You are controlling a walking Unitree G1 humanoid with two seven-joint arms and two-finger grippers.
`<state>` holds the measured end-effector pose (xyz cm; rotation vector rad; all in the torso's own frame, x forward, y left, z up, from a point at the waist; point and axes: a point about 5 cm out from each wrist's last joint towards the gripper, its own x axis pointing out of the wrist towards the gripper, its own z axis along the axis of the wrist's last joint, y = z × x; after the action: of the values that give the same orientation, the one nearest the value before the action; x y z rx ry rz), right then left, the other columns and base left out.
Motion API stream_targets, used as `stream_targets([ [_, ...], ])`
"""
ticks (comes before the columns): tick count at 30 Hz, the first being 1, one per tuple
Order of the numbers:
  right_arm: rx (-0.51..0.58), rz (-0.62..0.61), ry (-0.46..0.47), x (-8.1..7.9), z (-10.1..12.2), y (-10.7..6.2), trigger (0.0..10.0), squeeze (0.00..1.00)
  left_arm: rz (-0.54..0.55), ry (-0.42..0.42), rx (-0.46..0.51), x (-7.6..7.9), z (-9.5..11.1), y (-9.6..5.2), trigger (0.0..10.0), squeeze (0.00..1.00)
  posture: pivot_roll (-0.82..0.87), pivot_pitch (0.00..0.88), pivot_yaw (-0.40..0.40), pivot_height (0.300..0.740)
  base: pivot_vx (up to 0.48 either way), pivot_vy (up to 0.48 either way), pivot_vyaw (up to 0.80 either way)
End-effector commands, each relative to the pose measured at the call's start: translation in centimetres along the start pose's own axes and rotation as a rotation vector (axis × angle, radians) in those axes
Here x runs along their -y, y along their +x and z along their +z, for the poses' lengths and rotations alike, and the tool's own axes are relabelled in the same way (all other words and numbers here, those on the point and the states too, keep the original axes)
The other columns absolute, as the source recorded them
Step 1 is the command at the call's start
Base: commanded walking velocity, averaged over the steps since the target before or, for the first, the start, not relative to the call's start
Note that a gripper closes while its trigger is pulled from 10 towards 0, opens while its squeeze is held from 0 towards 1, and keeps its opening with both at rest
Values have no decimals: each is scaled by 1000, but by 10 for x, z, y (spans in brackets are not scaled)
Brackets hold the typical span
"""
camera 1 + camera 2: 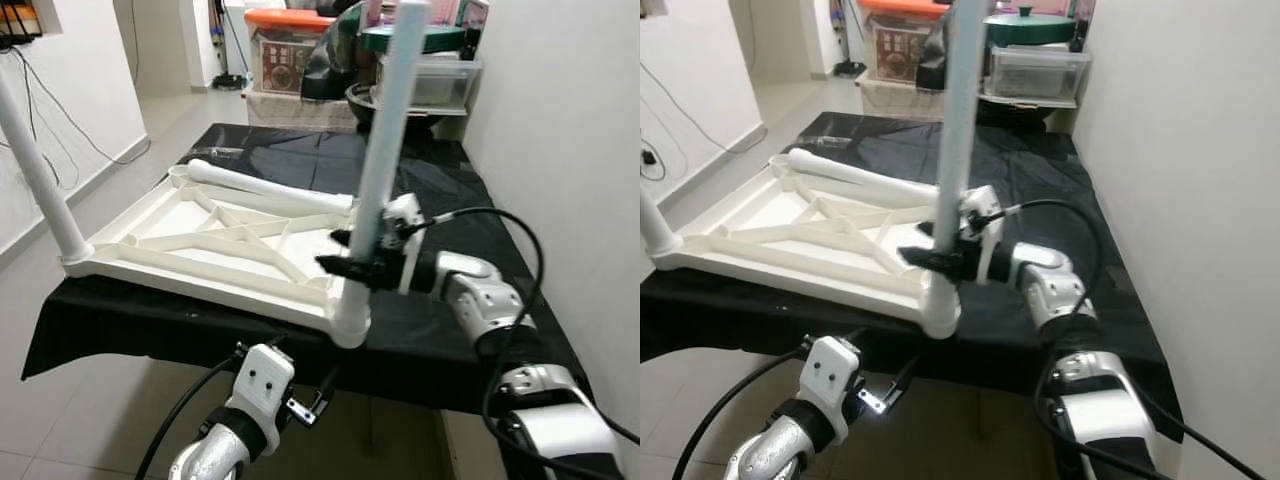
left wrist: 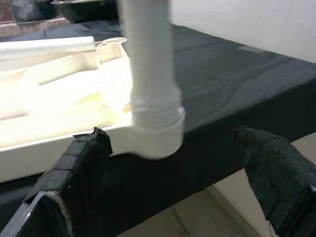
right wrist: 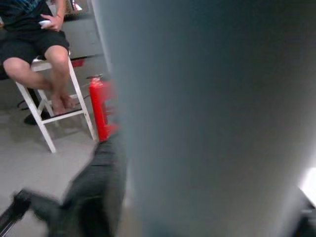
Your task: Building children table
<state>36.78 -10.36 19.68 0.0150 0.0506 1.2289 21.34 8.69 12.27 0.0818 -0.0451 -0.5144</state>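
Left eye view | right tool (image 1: pixel 352 252) clamps upright leg (image 1: pixel 385 150) | tabletop (image 1: pixel 200 240) inverted

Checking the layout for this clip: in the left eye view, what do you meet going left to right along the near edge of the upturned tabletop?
Upright white leg at the left corner → ribbed underside of the tabletop → upright white leg at the near right corner → right gripper clamped on that leg.
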Motion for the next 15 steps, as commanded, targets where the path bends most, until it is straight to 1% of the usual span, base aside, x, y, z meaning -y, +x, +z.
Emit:
stream_targets([
  [1, -19, -11, -28, 0, 0, 8, 0, 0, -1, -2, -18, 2, -5, -2, 10000, 0, 76, 0, -85, 740, 0, 0, 0],
  [2, -19, -11, -28, 0, 0, 8, 0, 0, -1, -2, -18, 2, -5, -2, 10000, 0, 76, 0, -85, 740, 0, 0, 0],
  [3, -6, -68, -35, 4, 0, 10, 0, 0, -2, -2, -19, 2, -5, -3, 10000, 0, 76, 0, -85, 740, 0, 0, 0],
  [4, -6, -68, -35, 4, 0, 10, 0, 0, -2, -2, -19, 2, -5, -3, 10000, 0, 76, 0, -85, 740, 0, 0, 0],
  [6, 16, -254, -28, 13, -3, 7, 0, 0, -4, -5, -23, 4, -7, -5, 10000, 0, 67, 0, -79, 740, 0, 0, 0],
  [7, 16, -254, -28, 13, -3, 7, 0, 0, -4, -5, -23, 4, -7, -5, 10000, 0, 67, 0, -79, 740, 0, 0, 0],
  [8, 26, -397, -21, 20, -6, 2, 0, 0, -6, -6, -26, 4, -8, -5, 10000, 0, 67, 0, -79, 740, 0, 0, 0],
  [9, 30, -586, 8, 29, -10, -7, 0, 0, -7, -7, -27, 4, -8, -5, 10000, 0, 62, 0, -79, 740, 0, 0, 0],
  [11, 30, -586, 8, 29, -10, -7, 0, 0, -7, -7, -27, 4, -8, -5, 10000, 0, 62, 0, -79, 740, 0, 0, 0],
  [12, 26, -748, 32, 36, -14, -17, 0, 0, -8, -8, -29, 4, -9, -5, 10000, 0, 62, 0, -79, 740, 0, 0, 0],
  [13, 20, -946, 57, 44, -19, -31, 0, 0, -9, -10, -30, 4, -9, -5, 10000, 0, 58, 0, -71, 740, 0, 0, 0],
  [14, 7, -1117, 85, 48, -24, -44, 0, 0, -9, -10, -31, 3, -9, -5, 10000, 0, 57, 0, -66, 740, 0, 0, 0],
  [15, 7, -1117, 85, 48, -24, -44, 0, 0, -9, -10, -31, 3, -9, -5, 10000, 0, 57, 0, -66, 740, 0, 0, 0],
])
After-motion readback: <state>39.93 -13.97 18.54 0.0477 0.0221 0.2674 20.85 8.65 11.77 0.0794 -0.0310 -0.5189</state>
